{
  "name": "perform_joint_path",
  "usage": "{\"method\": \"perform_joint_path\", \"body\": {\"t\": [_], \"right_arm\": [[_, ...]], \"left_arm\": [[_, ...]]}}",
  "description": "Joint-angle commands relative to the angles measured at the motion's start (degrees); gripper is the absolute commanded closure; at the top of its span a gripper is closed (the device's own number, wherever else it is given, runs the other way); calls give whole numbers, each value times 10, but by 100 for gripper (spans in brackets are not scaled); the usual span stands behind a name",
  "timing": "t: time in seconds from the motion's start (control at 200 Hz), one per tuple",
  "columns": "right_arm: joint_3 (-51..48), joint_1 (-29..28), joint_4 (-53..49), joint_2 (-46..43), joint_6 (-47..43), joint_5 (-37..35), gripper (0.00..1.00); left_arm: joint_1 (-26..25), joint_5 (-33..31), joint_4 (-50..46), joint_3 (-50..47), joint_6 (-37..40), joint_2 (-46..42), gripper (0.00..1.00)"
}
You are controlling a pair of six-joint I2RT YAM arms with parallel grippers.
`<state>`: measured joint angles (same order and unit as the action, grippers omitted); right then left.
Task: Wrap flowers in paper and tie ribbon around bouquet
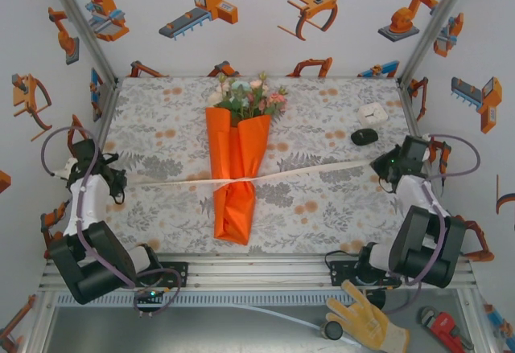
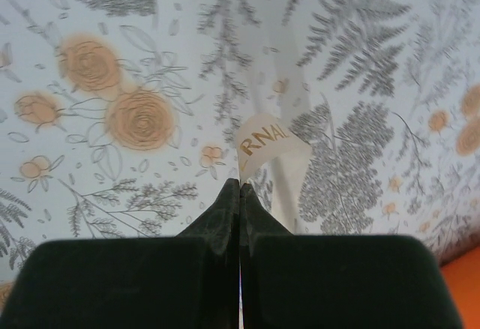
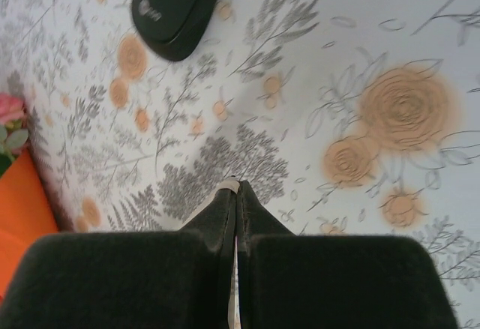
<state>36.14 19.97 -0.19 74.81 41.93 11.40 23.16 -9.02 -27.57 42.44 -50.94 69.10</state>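
- The bouquet (image 1: 236, 172) lies in the middle of the worktop (image 1: 338, 208). The narrow end of the orange paper (image 1: 232, 208) points toward the arms, and the flowers (image 1: 249, 96) stick out at the far end.
- The worktop is covered with a cloth of grey ferns and orange roses. The white walls (image 1: 265, 39) around it carry orange machine drawings.
- The ribbon (image 1: 310, 170) crosses over the bouquet's middle and is stretched out to both sides.
- Left of the bouquet, the left tool (image 2: 240, 183) is pressed together, pinching one ribbon end (gold letters show on it).
- Right of the bouquet, the right tool (image 3: 236, 184) is pressed together on the other end.
- A black oval object (image 1: 364, 137) and a small white box (image 1: 372, 112) lie to the right of the bouquet.
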Motion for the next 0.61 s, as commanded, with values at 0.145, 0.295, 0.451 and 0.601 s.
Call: {"method": "perform_joint_path", "body": {"t": [0.145, 0.295, 0.451, 0.601], "right_arm": [[11, 45, 70, 64, 8, 36, 100], [17, -9, 61, 61, -39, 46, 80], [8, -32, 54, -37, -63, 37, 44], [7, -102, 51, -147, -103, 47, 41]], "left_arm": [[17, 60, 97, -42, -24, 54, 100], [-32, 77, 139, -39, -27, 93, 84], [-40, 89, 123, -13, -1, 71, 42], [-78, 118, 82, 26, 71, -37, 33]]}}
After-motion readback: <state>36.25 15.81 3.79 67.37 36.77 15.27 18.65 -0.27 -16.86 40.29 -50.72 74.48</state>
